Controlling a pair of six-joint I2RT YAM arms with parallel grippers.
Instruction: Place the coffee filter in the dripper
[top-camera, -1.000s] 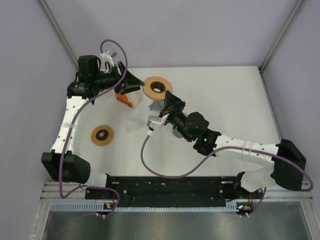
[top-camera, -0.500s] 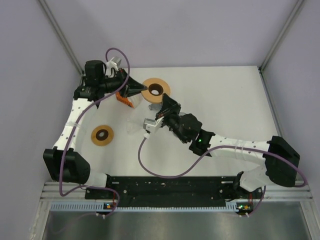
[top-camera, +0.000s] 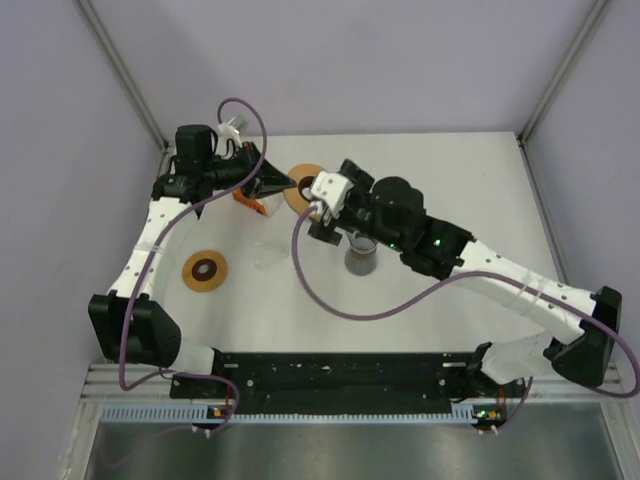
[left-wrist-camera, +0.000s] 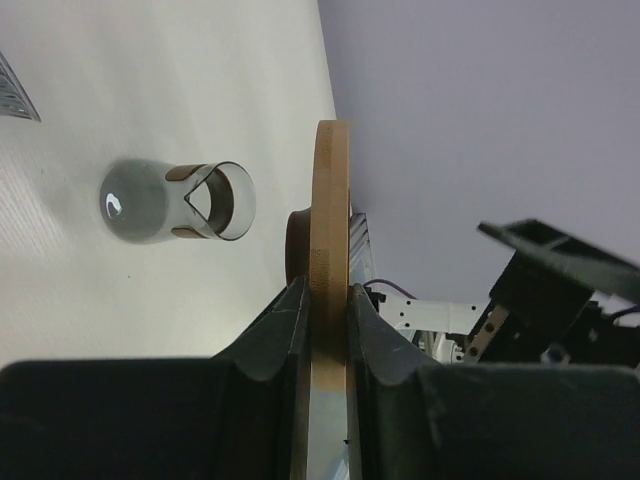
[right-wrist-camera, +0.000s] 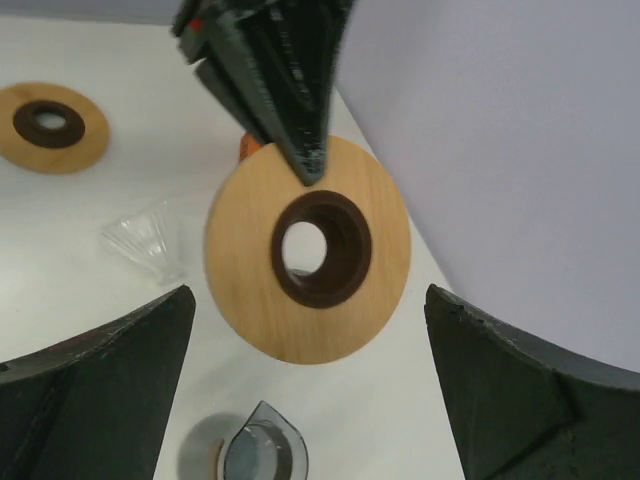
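Right arm (top-camera: 480, 275) shifted rearward | right claw (right-wrist-camera: 308, 292) gaping, empty | left claw (left-wrist-camera: 328, 292) clamps one disc (left-wrist-camera: 330, 200) of two

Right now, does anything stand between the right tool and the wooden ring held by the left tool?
Nothing visible does. The open right tool faces the wooden ring directly; only the left tool pinches its rim.

ring (right-wrist-camera: 245, 270) in left hand (top-camera: 278, 184) | server (top-camera: 361, 258) right-front of it | second ring (top-camera: 204, 270) front-left
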